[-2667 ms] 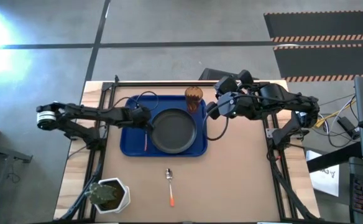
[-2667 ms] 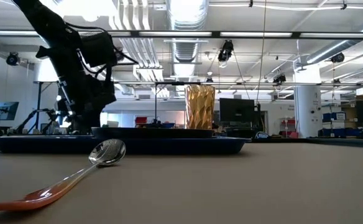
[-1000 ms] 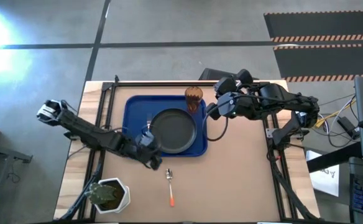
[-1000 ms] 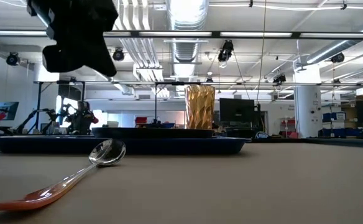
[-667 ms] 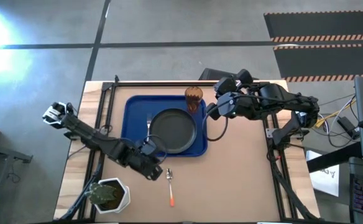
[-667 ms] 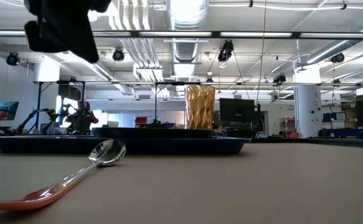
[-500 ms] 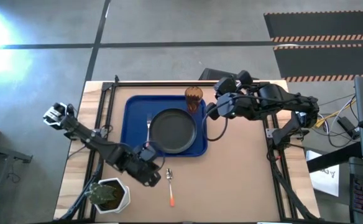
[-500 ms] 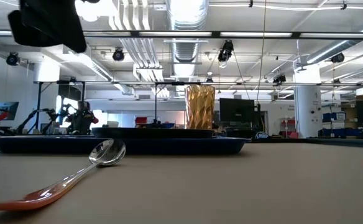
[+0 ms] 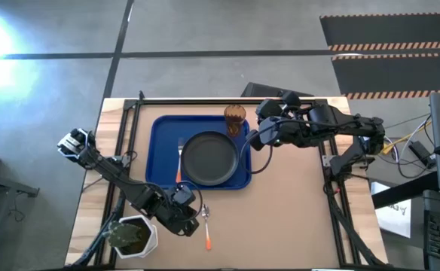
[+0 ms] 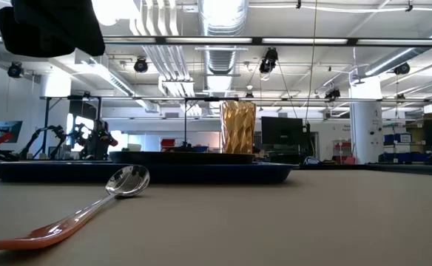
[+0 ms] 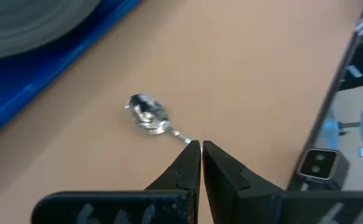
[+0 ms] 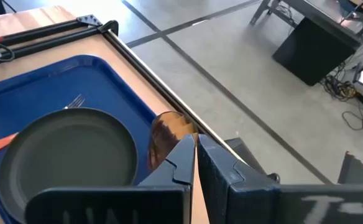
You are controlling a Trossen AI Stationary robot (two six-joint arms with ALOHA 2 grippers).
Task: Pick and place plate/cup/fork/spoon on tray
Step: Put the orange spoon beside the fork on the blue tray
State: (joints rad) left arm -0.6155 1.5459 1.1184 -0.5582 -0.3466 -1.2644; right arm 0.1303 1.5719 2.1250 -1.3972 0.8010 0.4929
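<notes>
The blue tray lies at the table's far middle. On it rest the dark plate, the amber cup at its far right corner, and the fork left of the plate. The spoon lies flat on the bare table near the front edge, bowl toward the tray. My left gripper is shut and hovers above the table just left of the spoon's bowl; in its wrist view its tips hide the handle. My right gripper is shut by the tray's right edge, near the cup.
A white pot with a green plant stands at the near left corner, close under my left arm. Black frame rails run along the table's left, right and far sides. Bare tabletop lies right of the spoon.
My left gripper has swung from over the tray's near left corner toward the table's near edge and now stands beside the spoon's bowl, still shut. My right gripper has barely moved. The spoon, plate, cup and fork have stayed put.
</notes>
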